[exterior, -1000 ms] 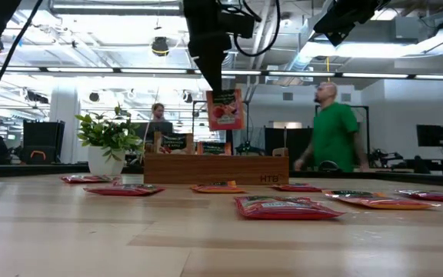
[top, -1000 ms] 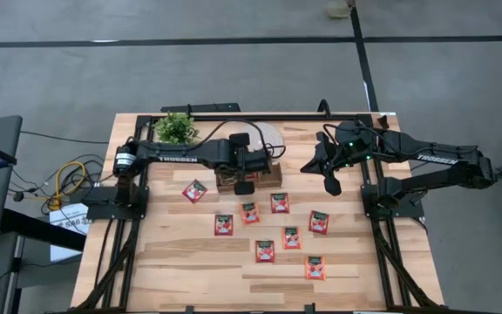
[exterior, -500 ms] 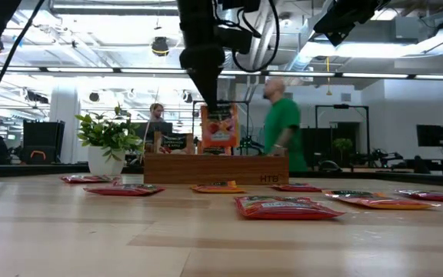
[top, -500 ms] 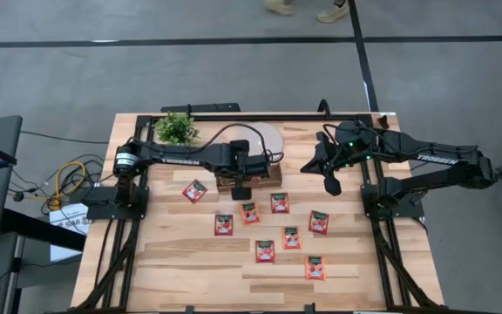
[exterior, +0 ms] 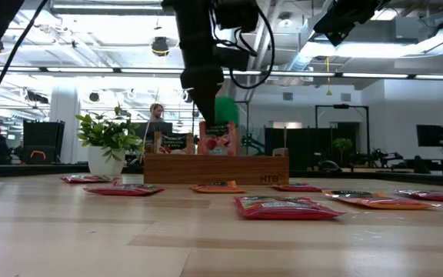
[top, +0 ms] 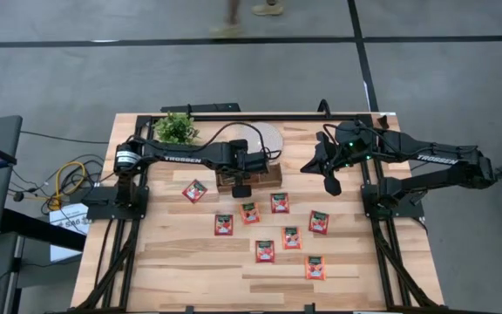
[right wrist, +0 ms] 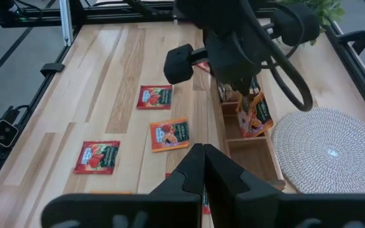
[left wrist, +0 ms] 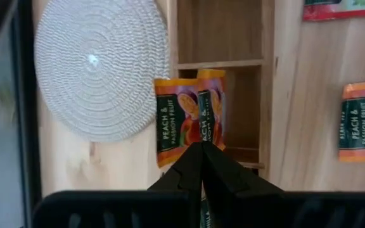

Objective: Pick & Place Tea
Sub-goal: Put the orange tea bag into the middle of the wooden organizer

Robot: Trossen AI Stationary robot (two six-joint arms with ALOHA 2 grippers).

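Over the brown three-compartment wooden tray, the left gripper pinches a red-orange square tea sachet upright, entering a compartment. Lower straight, releasing once seated. At three o'clock, the right gripper waits, closed and empty.

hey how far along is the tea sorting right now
Early on. Done: at least one sachet already stands in the wooden tray. In hand: the left gripper, shut on a red-orange sachet, holds it at the tray. Left: eight sachets lie flat on the table, such as one beside the tray. The right gripper waits shut above the table's right side.
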